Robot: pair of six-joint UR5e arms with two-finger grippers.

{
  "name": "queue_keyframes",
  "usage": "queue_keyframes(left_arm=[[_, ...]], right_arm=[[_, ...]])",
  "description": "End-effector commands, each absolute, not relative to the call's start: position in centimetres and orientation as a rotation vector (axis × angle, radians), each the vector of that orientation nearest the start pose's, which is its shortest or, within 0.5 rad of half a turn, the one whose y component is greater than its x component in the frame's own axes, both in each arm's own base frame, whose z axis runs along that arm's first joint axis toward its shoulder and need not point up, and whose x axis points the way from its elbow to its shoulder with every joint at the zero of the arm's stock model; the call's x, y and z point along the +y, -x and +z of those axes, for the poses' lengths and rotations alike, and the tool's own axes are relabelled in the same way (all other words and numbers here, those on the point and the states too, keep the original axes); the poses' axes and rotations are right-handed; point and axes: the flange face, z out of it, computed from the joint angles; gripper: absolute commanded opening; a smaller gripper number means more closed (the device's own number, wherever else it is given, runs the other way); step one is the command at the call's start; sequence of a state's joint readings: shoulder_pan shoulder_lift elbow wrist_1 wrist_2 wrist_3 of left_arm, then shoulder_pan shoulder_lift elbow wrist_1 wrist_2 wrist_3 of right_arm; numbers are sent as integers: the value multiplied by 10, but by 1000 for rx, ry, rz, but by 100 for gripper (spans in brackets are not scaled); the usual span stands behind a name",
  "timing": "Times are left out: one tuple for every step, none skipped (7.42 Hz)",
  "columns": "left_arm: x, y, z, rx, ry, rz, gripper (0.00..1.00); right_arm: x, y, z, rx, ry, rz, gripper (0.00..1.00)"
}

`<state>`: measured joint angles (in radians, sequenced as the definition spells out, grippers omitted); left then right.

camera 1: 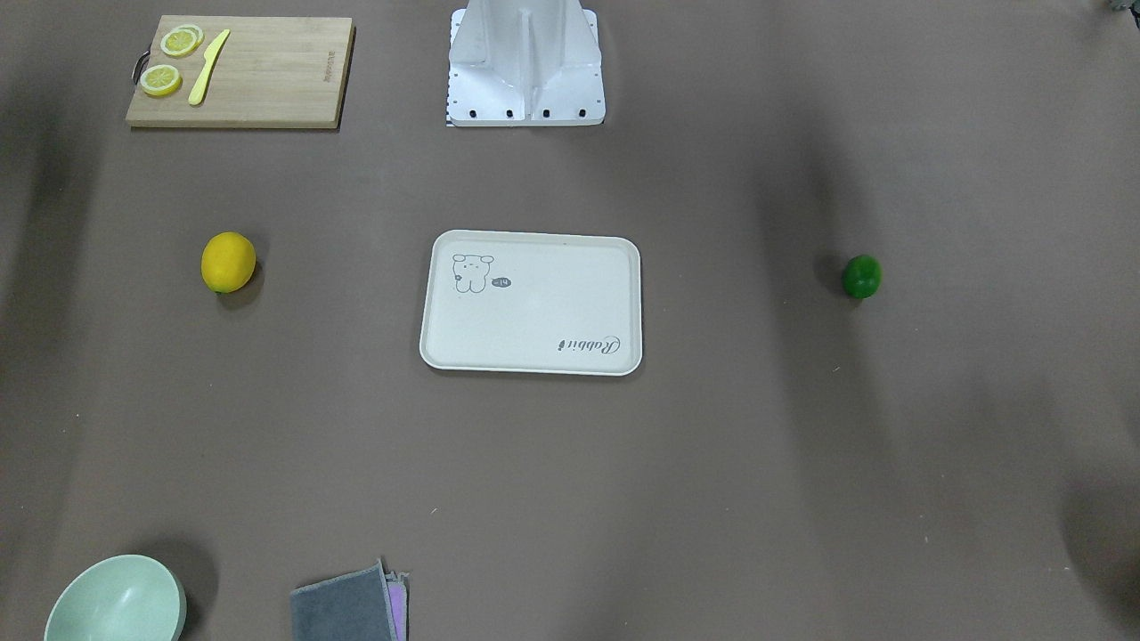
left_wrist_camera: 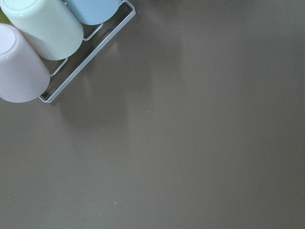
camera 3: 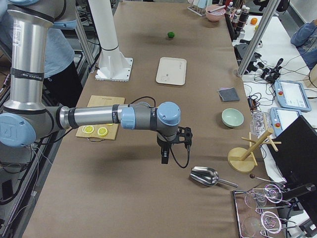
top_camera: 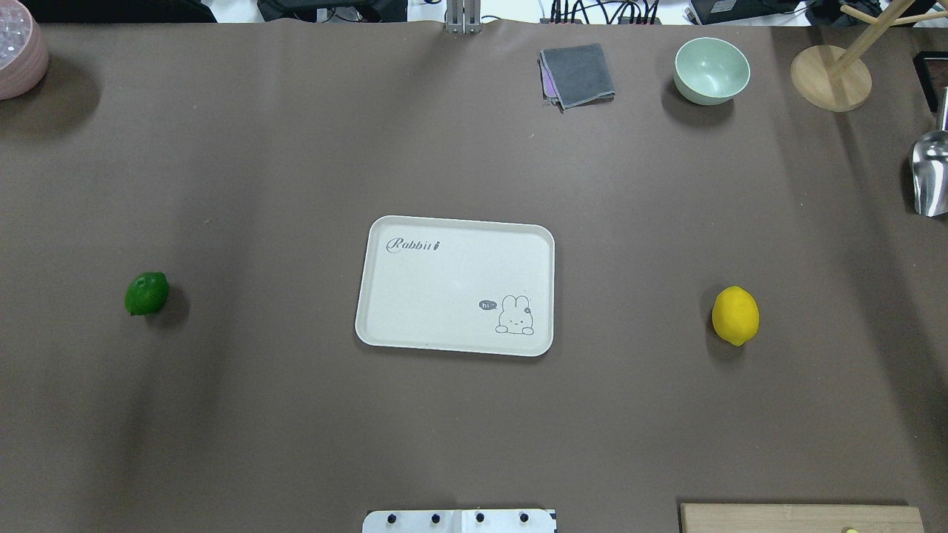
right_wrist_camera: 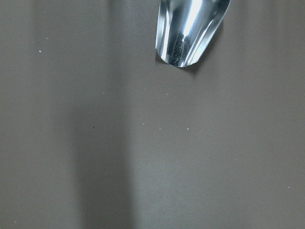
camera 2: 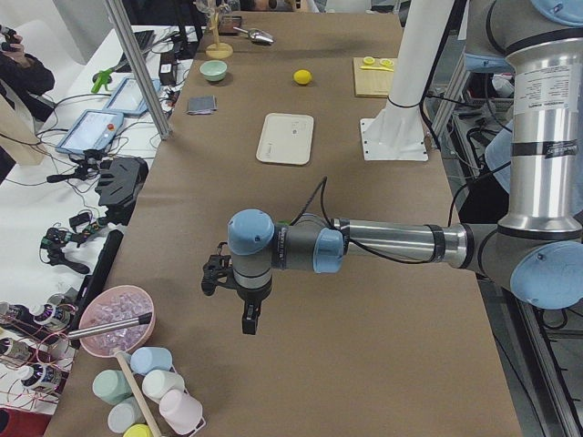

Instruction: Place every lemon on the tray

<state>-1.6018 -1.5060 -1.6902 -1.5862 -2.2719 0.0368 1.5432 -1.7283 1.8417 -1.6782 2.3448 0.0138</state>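
A wooden board bearing lemon slices and a yellow knife sits at one corner of the brown table. Along the far edge, a grey cloth lies beside a mint bowl, near a wooden stand and a steel scoop. At the other end, a pink bowl of clear cubes stands near pastel cups lying in a wire rack.

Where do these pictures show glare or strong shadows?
Right wrist view: the scoop carries bright white glare streaks. Front-facing view: broad, soft dark bands cross the table, and the yellow lemon throws a small shadow. Overhead view: the bowl casts a dark patch beside it.
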Motion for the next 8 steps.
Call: queue_keyframes(left_arm=[[-467,83,633,698,-93,31,98],[-467,83,634,698,-91,31,98],[-467,83,635,698,-90,30,98],[-467,83,635,698,-91,34,98],[-467,83,635,698,-91,34,98],[-467,83,634,698,-92,32,98],[-467,82,634,700,-90,34,98],[-471,78,631,700,-94,42,98]], right_arm=[[-424,-51,607,-784,8,-17,100],[-425,-51,605,-789,4,-11,100],[-427,-47,601,-798,2,-16,100],[-434,-21,593,-817,17,-66,100],[-456,6,570,-816,12,-88,100],[-471,37,545,-817,29,-65,100],[-480,75,519,-825,58,-45,100],[-487,113,493,-833,74,-48,100]])
